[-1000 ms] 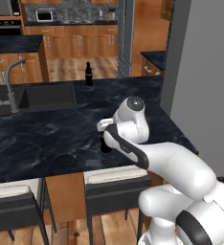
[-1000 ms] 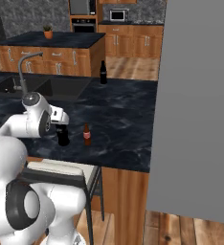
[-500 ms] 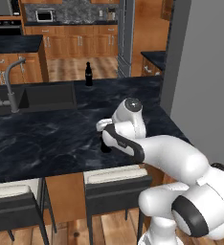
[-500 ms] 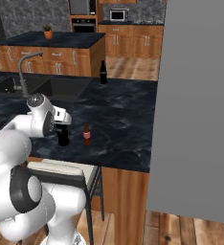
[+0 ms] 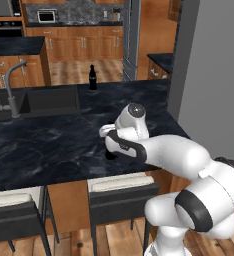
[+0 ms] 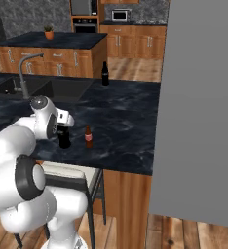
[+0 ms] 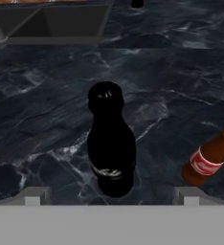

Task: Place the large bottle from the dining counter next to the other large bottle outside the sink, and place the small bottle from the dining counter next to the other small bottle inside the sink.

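Large bottle: a black bottle [image 7: 111, 143] stands upright on the dining counter [image 6: 125, 121], long axis vertical, neck up. It is near the counter's front edge, above the stools. In the hand view it sits centred between the two finger tips, apart from both. A pale band rings its lower body; no writing can be read.
Small bottle: an amber-brown bottle [image 6: 88, 136] stands upright just beside the large bottle, on the side toward the counter's end by the grey wall. Its label is red with white script, too small to read. The hand view cuts off its top at the picture's edge.
Gripper: the gripper [image 7: 112, 195] hangs over the large bottle with jaws spread wide, holding nothing. In the left base view the white wrist covers most of that bottle, leaving a dark base visible under the hand.
Other large bottle: a second black bottle [image 5: 92, 77] stands upright at the counter's far edge, just beside the sink's corner and outside the basin.
Sink: the black sink [image 5: 49, 100] is set in the far part of the counter, with a grey gooseneck faucet [image 5: 11, 90] at its rim. Its interior is dark and partly cut off; its contents are hard to make out.
Stools: two dark stools [image 5: 121, 192] with pale cushions stand under the front edge.
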Available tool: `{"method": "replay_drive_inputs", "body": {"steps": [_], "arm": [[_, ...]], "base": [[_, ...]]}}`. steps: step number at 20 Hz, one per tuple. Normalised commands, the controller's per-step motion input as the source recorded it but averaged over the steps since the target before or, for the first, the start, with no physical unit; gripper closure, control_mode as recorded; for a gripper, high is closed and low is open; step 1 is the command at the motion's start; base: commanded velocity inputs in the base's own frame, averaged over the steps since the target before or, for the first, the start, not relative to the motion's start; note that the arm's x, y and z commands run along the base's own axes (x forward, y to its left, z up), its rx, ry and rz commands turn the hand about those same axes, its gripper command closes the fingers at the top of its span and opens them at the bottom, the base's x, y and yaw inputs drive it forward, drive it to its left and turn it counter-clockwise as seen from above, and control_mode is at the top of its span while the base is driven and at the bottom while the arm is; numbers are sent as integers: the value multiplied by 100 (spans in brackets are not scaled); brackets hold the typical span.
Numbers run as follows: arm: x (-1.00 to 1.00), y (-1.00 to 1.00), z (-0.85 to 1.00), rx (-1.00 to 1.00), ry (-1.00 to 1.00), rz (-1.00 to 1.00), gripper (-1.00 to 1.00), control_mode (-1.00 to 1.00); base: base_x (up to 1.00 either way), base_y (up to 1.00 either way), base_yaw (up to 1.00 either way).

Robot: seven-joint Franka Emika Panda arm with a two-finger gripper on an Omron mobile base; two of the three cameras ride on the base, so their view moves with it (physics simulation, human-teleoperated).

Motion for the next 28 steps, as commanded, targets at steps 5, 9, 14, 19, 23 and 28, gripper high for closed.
{"method": "replay_drive_inputs", "body": {"steps": [5, 9, 14, 19, 23, 28], "arm": [[19, 7, -5, 0, 0, 0, -100, -100], [18, 5, -6, 0, 0, 0, -100, -100], [18, 3, -8, 0, 0, 0, -100, -100], [15, 3, -8, 0, 0, 0, -100, -100], [15, 3, -8, 0, 0, 0, -100, -100], [15, 3, -7, 0, 0, 0, -100, -100]], "base": [[0, 0, 0], [0, 0, 0], [0, 0, 0], [0, 0, 0], [0, 0, 0], [0, 0, 0]]}}
